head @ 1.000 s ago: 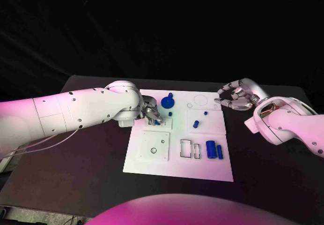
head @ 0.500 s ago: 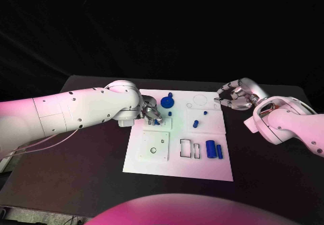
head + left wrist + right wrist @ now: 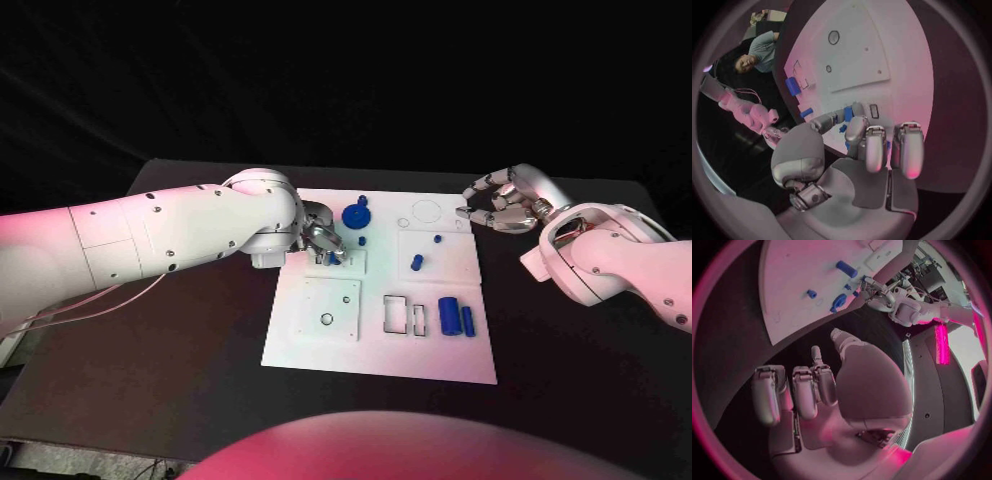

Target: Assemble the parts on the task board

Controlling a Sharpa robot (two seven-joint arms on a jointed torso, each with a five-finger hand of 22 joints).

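The white task board (image 3: 378, 345) is lying in the middle of the black bench (image 3: 173, 340). The left robot hand (image 3: 320, 243) is reaching over the board's far left part, its fingertips (image 3: 856, 111) pinching a small blue piece (image 3: 333, 257) above a narrow oblong plate there. The right robot hand (image 3: 499, 205) is hovering off the board's far right corner, fingers curled inward and holding nothing. A round blue knob (image 3: 356, 216) is sitting near the board's far edge, a short blue peg (image 3: 417, 263) is resting toward the centre, and two blue cylinders (image 3: 456, 317) are lying side by side near the right edge.
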